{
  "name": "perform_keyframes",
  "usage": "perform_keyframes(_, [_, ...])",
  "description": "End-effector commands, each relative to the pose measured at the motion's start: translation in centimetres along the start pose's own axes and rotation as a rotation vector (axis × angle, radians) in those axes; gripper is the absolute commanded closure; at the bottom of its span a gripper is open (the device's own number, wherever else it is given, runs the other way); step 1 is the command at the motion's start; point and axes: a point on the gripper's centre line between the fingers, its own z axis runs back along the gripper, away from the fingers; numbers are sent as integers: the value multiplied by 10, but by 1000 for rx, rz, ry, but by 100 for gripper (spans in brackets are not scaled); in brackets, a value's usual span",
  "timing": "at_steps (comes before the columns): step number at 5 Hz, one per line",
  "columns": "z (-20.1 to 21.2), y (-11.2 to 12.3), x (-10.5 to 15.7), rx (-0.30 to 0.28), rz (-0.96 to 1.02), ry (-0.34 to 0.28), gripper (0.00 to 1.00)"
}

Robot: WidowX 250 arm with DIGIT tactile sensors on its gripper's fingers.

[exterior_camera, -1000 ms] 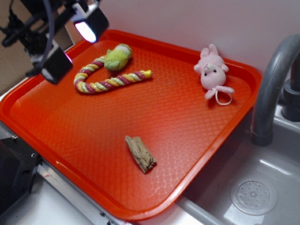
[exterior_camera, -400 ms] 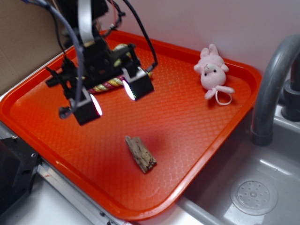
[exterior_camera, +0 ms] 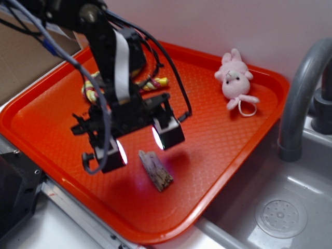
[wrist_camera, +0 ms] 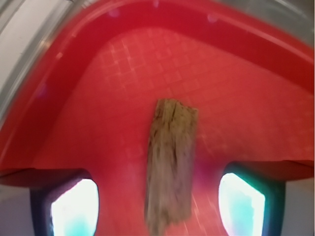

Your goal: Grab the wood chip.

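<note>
The wood chip (exterior_camera: 155,170) is a rough grey-brown oblong chunk lying flat on the orange tray (exterior_camera: 218,155) near its front edge. My gripper (exterior_camera: 142,145) hangs open just above the chip's far-left end, one lit finger on each side. In the wrist view the wood chip (wrist_camera: 170,162) runs lengthwise between my two glowing fingertips (wrist_camera: 75,207), with clear gaps on both sides; the gripper (wrist_camera: 157,206) touches nothing.
A striped rope toy (exterior_camera: 91,89) with a green plush lies at the tray's back left, partly hidden by my arm. A pink plush bunny (exterior_camera: 235,79) sits at the back right. A grey faucet (exterior_camera: 301,93) and sink (exterior_camera: 282,215) border the tray's right.
My gripper has travelled from the tray's back left corner forward and down, ending over the wood chip. The chip and the toys have not moved.
</note>
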Motion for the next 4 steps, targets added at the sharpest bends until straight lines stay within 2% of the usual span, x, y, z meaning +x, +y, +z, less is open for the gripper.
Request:
perform_keyframes(1, [-19,-10,9,-15,-2,39,0])
perform_keyframes(2, [-24,-11,10,-17,-1,48,100])
perform_keyframes(4, [-27,-16,6,-15,-1,54,100])
